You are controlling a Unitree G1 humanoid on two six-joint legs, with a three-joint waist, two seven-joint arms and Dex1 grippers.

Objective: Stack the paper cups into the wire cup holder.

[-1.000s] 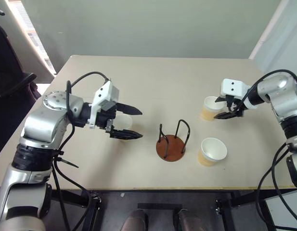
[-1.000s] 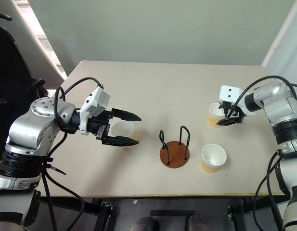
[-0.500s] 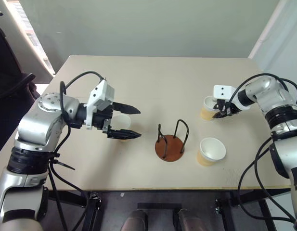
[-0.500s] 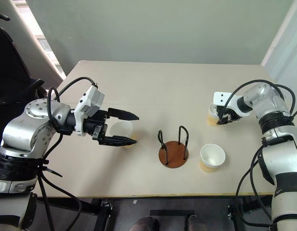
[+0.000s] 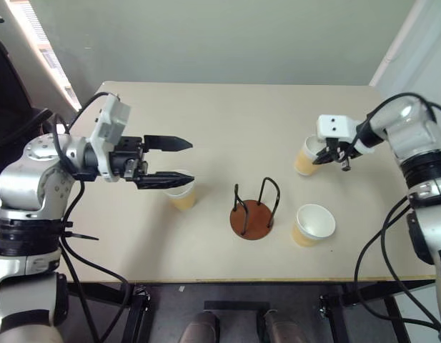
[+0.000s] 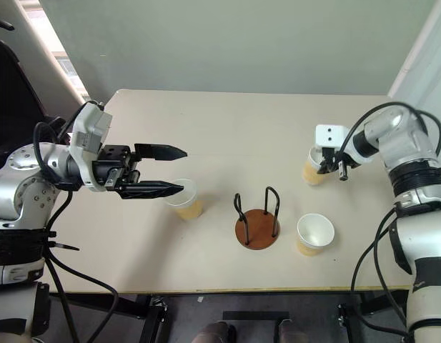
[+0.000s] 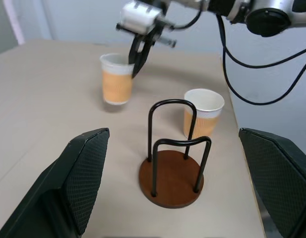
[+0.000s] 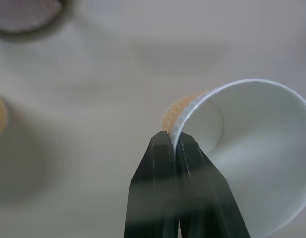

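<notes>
Right wrist view is showing my right gripper (image 8: 175,141) pinching the rim of one paper cup (image 5: 306,156) beyond the wire cup holder (image 5: 254,211), tilting it for carrying, while my left gripper (image 5: 179,161) is hanging wide open, empty.

You've got three paper cups (image 5: 180,194) (image 5: 306,156) (image 5: 312,224) out there, each tan-yellow outside, white inside with a white rim. Your wire cup holder (image 5: 253,214) has a reddish-brown disc base and thin dark wire loops. The table (image 5: 227,121) under it all is plain pale beige. Both the left gripper (image 5: 179,161) and the right gripper (image 8: 174,144) show black fingers.
</notes>
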